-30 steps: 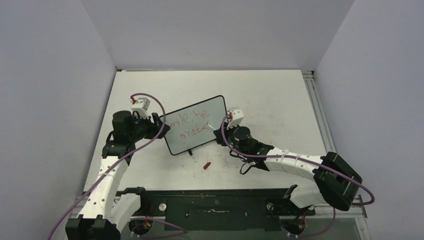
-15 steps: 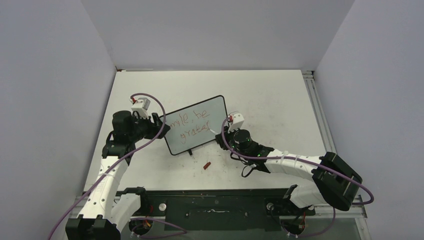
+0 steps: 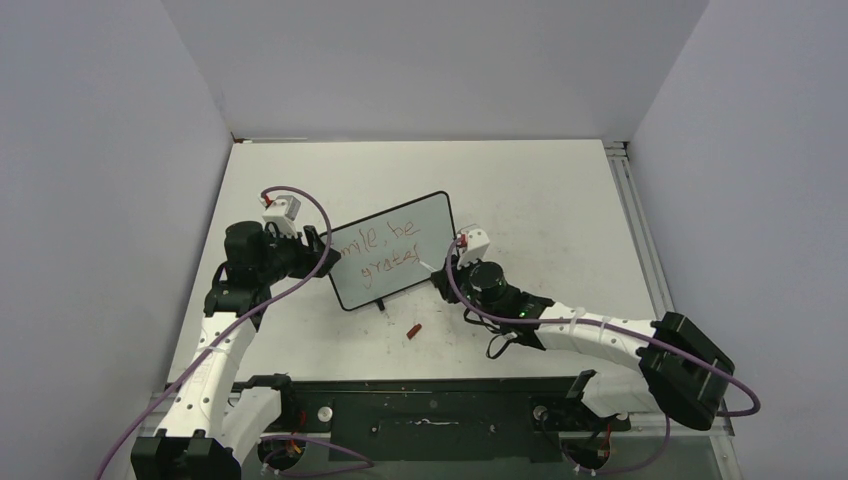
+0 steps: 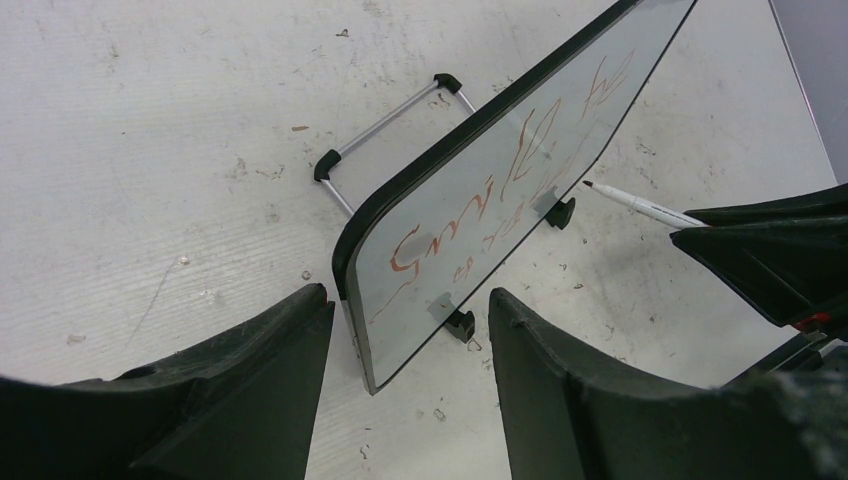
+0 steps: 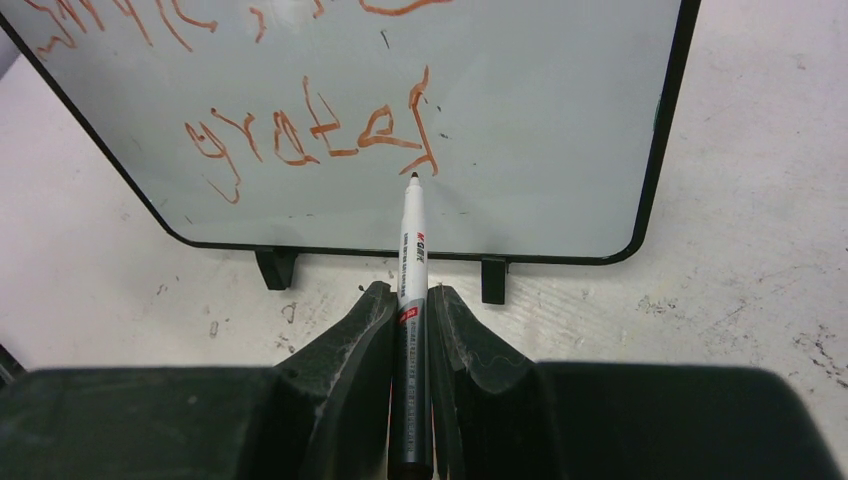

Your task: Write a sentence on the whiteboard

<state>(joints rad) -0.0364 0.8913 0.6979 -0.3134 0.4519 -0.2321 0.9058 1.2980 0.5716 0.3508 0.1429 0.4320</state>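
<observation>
Jaws of the right gripper (image 5: 410, 300) are closed tight on the barrel of a slim white marker pen (image 5: 412, 240), which sticks straight out ahead of the fingers. Its dark tip sits at the foot of the last tall stroke of the sentence (image 5: 310, 135); whether it presses the surface or stands just off it cannot be told. The whiteboard (image 5: 540, 120) stands directly ahead of this gripper, tilted back on two black feet (image 5: 276, 268).

The left gripper (image 4: 408, 300) is partly open and holds nothing. The board's near lower corner lies between its two fingers with a gap on either side. A wire stand (image 4: 390, 130) props the board from behind, beyond the left finger.

Counted: one whiteboard, one marker, two lines of red lettering, the upper reading "Smile, be" and the lower "grate" plus the tall stroke. One small red cap (image 3: 413, 330) lies on the table (image 3: 540, 200), on the near side and to the left of the right gripper, apart from it.
</observation>
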